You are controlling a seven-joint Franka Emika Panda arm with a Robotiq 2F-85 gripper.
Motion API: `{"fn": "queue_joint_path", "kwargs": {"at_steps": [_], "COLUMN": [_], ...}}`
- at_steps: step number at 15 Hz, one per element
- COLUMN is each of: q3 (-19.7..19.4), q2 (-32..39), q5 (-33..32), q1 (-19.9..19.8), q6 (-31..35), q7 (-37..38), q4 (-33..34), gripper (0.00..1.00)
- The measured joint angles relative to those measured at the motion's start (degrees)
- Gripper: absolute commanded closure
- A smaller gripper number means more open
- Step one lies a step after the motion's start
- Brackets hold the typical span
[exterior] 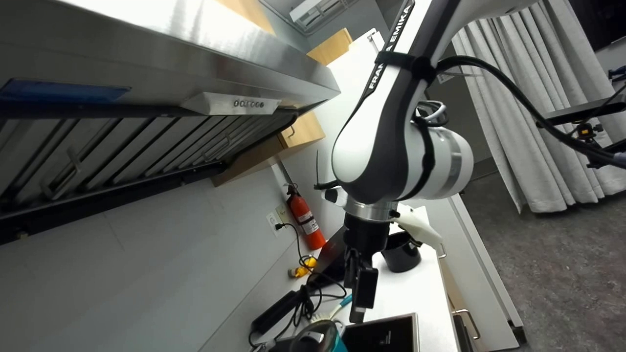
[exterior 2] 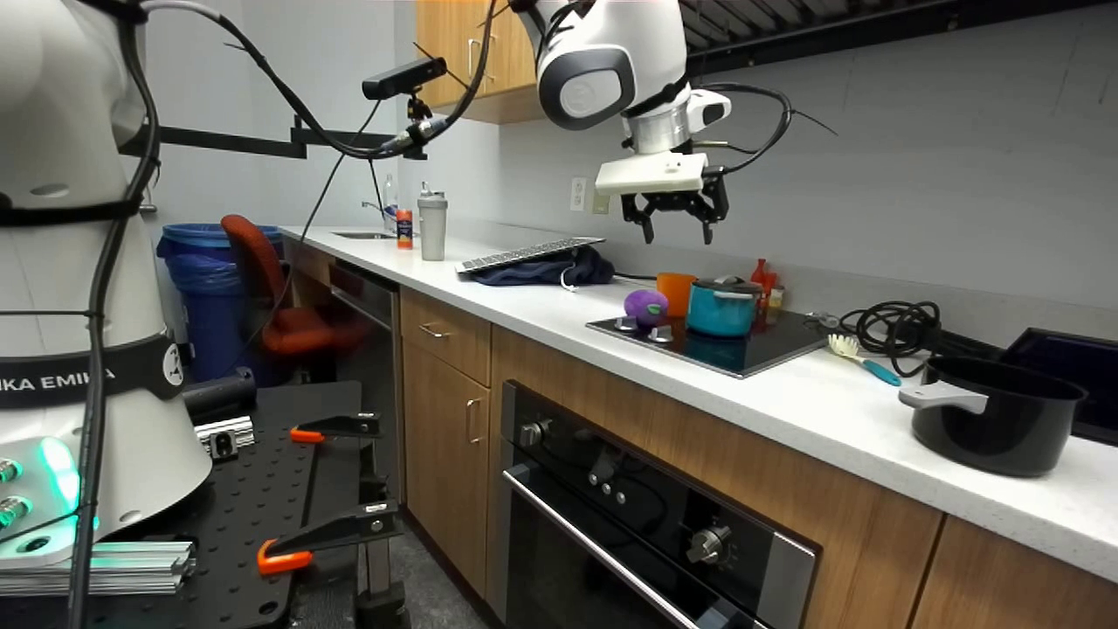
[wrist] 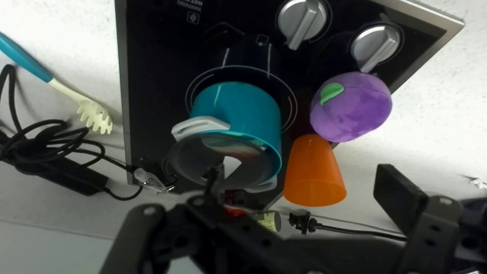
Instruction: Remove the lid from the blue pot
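Counted in wrist view, about one blue pot: one lid; two cooktop knobs at 1 and 2 o'clock; one purple toy at 3 o'clock; one orange cup at 4 o'clock. In an exterior view: one black pot, two oven knobs.

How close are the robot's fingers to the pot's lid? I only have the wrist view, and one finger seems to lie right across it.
Observer: They aren't touching: both exterior views show open space between the fingers and the lid.
Visitor: Oh! And what's past the teal end of that pasta fork, where my picture stops?
Observer: A black pot, standing on the white counter.
Visitor: Is there any safety gear about? I can't spot any.
Observer: Yes, an exterior view shows a red fire extinguisher by the wall.
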Motion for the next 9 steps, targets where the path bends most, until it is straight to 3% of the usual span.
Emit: {"fn": "queue_joint_path", "kwargs": {"at_steps": [9], "q3": [3.51], "q2": [9.58], "q5": [2.09], "q1": [-0.77], "q6": [12.5], "q7": [-0.05], "q4": [6.77], "gripper": [0.0]}}
